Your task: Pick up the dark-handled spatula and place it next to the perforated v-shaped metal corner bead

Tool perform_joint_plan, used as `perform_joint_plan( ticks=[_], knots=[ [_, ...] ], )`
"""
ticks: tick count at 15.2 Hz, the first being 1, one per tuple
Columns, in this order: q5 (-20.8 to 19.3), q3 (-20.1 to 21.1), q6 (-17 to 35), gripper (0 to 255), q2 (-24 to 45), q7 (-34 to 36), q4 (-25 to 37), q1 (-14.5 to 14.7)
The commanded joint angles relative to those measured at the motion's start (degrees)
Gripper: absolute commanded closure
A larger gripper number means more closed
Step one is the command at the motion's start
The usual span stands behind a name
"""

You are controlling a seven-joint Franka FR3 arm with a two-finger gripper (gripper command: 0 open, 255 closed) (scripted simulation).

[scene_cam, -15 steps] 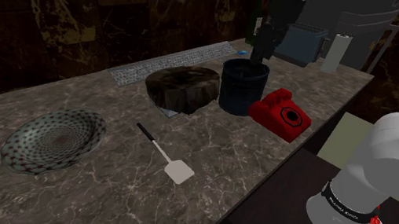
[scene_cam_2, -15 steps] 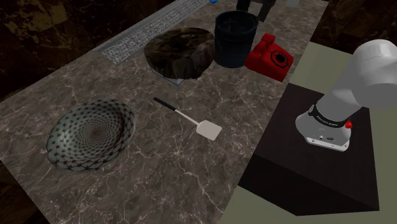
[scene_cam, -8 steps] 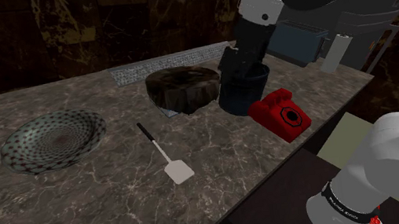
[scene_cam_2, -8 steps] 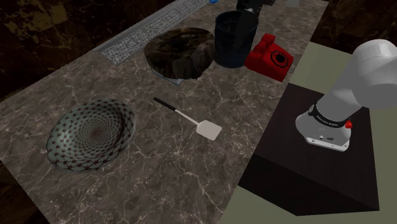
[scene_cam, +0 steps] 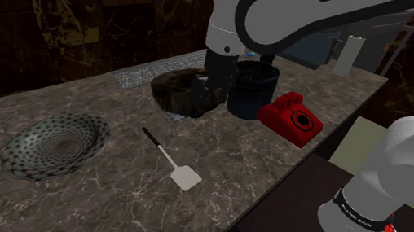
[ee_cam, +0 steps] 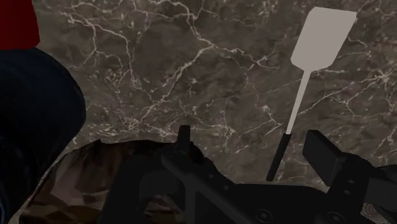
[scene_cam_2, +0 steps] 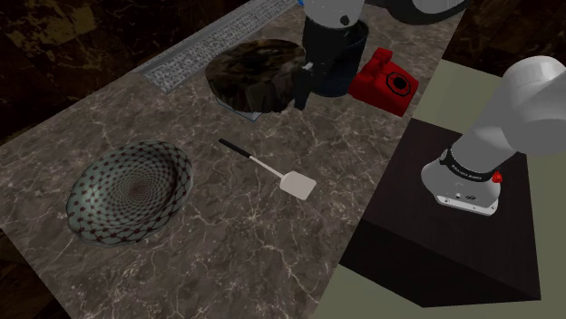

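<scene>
The spatula (scene_cam: 166, 157) lies flat on the marble counter, its dark handle pointing toward the back and its pale blade toward the front edge. The same spatula (scene_cam_2: 268, 169) (ee_cam: 299, 95) lies untouched. The perforated corner bead (scene_cam: 150, 72) (scene_cam_2: 204, 50) runs along the counter's back edge. My gripper (scene_cam: 209, 96) (scene_cam_2: 299, 98) hangs above the near rim of a dark mottled bowl, a short way behind the spatula's handle. In the wrist view the gripper (ee_cam: 254, 149) is open with nothing in it, and the handle's tip sits just inside one finger.
A dark mottled bowl (scene_cam: 181, 90) (scene_cam_2: 249, 72) sits between the bead and the spatula. A dark blue pot (scene_cam: 253, 90) and a red telephone (scene_cam: 289, 117) stand toward the shoulder view's right. A patterned dish (scene_cam: 53, 146) lies to the left.
The arm has swung from the back right toward the shoulder view's left, past the dark blue pot to the mottled bowl. The spatula and the other things have not moved.
</scene>
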Motion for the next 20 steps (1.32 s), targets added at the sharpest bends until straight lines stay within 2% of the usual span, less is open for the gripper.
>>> perform_joint_plan(
  ticks=[1,7,12,20],
  knots=[
    [-1.2,2.5,2.1,0,3.7,3.9,1.3,-0.1],
    [-8.8,8.3,6.7,0,17.5,16.0,8.0,-0.3],
    [-17.7,9.9,7.8,0,29.9,26.6,15.7,2.0],
    [-20.6,8.8,12.7,0,33.7,28.6,14.0,2.8]
  ],
)
